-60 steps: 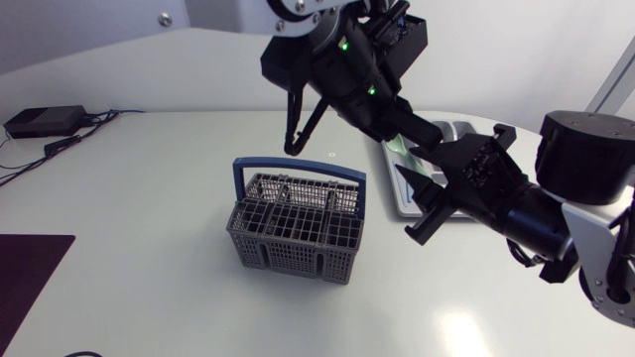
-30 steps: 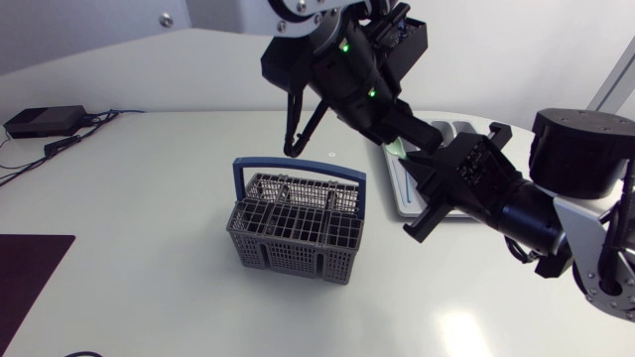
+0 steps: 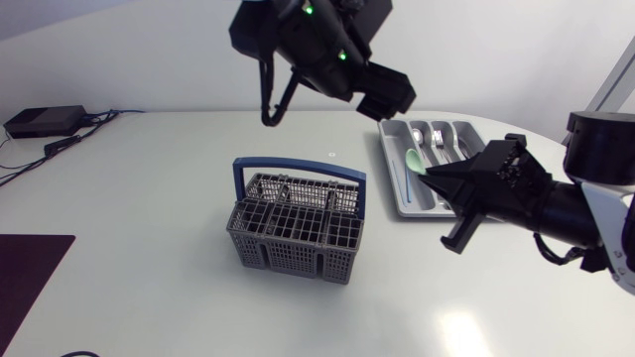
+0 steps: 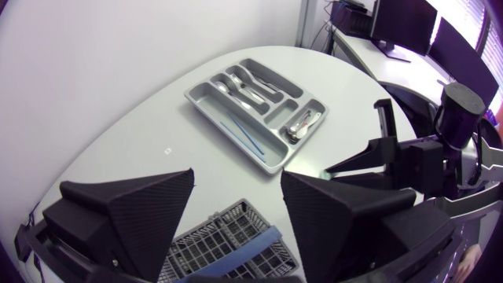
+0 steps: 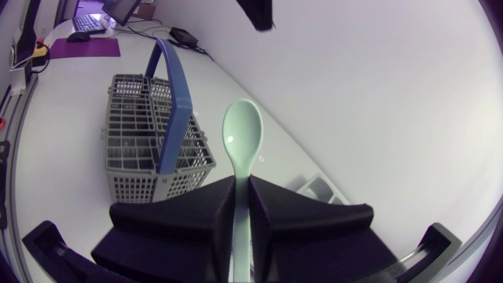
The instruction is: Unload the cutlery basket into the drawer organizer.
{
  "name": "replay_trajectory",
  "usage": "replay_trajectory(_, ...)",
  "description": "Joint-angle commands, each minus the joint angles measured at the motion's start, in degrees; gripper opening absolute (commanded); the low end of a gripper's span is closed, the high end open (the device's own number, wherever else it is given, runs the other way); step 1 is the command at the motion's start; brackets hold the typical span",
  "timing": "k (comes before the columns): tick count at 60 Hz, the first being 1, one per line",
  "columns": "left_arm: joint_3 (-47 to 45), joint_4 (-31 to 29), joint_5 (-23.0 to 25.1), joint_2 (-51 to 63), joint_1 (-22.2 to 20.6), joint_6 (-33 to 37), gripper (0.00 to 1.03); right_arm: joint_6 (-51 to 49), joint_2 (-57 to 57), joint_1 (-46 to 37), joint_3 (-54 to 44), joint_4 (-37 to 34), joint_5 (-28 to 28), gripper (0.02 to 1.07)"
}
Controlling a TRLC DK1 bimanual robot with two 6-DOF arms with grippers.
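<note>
My right gripper [image 5: 242, 189] clamps the pale green plastic spoon [image 5: 242, 137] by its handle, bowl forward, near the grey compartmented drawer organizer [image 4: 211, 102]. I should align the spoon lengthwise over a slot, lower it, then release. My left gripper [image 4: 236, 196] hangs open, high above the grey mesh cutlery basket [image 3: 298, 253].

Grey plastic lattice cutlery basket [image 3: 294, 238] with a glossy blue plastic handle [image 3: 298, 166], a smooth pale-green plastic spoon [image 5: 242, 138] in the matt black right gripper [image 5: 243, 185], shiny metal cutlery [image 4: 240, 82] in a satin silver-grey organizer tray [image 3: 387, 165], on a smooth white table [image 3: 149, 218] with soft sheen.
</note>
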Motion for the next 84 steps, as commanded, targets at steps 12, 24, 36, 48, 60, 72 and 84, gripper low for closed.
replay_trajectory(12,-9.2,2.9,-0.4,-9.1,7.9,2.8,0.99,-22.4,13.2,-18.1,10.6,-15.8,-16.4,0.07)
replay_trajectory(24,-19.6,7.5,-2.0,-15.6,13.2,5.7,0.99,-38.0,31.4,-24.3,22.0,-24.1,-15.9,0.07)
replay_trajectory(36,-29.9,12.1,-2.0,-20.7,18.5,8.6,0.99,-47.6,45.6,-26.8,33.8,-28.5,-11.2,0.07)
replay_trajectory(48,-37.7,15.4,-2.0,-24.1,23.4,11.2,0.99,-53.4,55.0,-27.8,42.9,-31.2,-5.5,0.07)
replay_trajectory(60,-42.8,16.9,-2.0,-25.1,26.2,12.5,0.99,-57.1,58.5,-27.5,43.3,-30.1,0.3,0.11)
replay_trajectory(72,-47.0,19.0,-1.9,-25.6,28.0,13.3,0.99,-55.8,57.8,-27.8,41.6,-26.7,1.0,0.65)
replay_trajectory(84,-49.7,20.1,-1.8,-25.7,28.9,14.7,0.99,-49.4,49.0,-27.1,36.5,-24.7,-1.9,1.01)
